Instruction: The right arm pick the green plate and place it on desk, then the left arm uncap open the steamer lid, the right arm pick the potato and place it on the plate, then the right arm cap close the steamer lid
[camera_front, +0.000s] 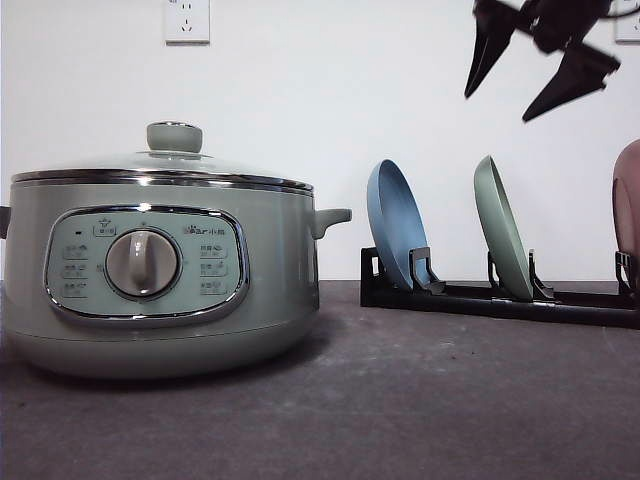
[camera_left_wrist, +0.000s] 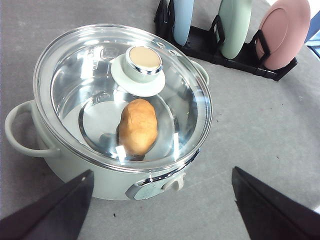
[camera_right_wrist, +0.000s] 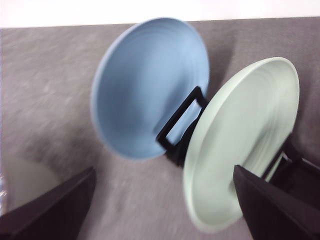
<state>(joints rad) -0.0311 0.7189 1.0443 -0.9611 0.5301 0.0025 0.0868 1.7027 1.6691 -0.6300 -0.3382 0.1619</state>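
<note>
The green plate (camera_front: 502, 242) stands on edge in a black rack (camera_front: 500, 298), between a blue plate (camera_front: 396, 236) and a pink plate (camera_front: 628, 215). My right gripper (camera_front: 540, 75) hangs open and empty above the rack; its wrist view shows the green plate (camera_right_wrist: 240, 150) close below. The sage-green steamer (camera_front: 160, 280) sits on the desk (camera_front: 400, 400) with its glass lid (camera_front: 170, 160) on. My left gripper (camera_left_wrist: 160, 205) is open above the steamer (camera_left_wrist: 55, 160). The potato (camera_left_wrist: 137, 126) lies inside, seen through the lid (camera_left_wrist: 125, 90).
The blue plate (camera_right_wrist: 150, 85) leans beside the green one in the right wrist view. The rack (camera_left_wrist: 225, 50) with all three plates stands behind the steamer in the left wrist view. A wall socket (camera_front: 187, 20) is on the white back wall.
</note>
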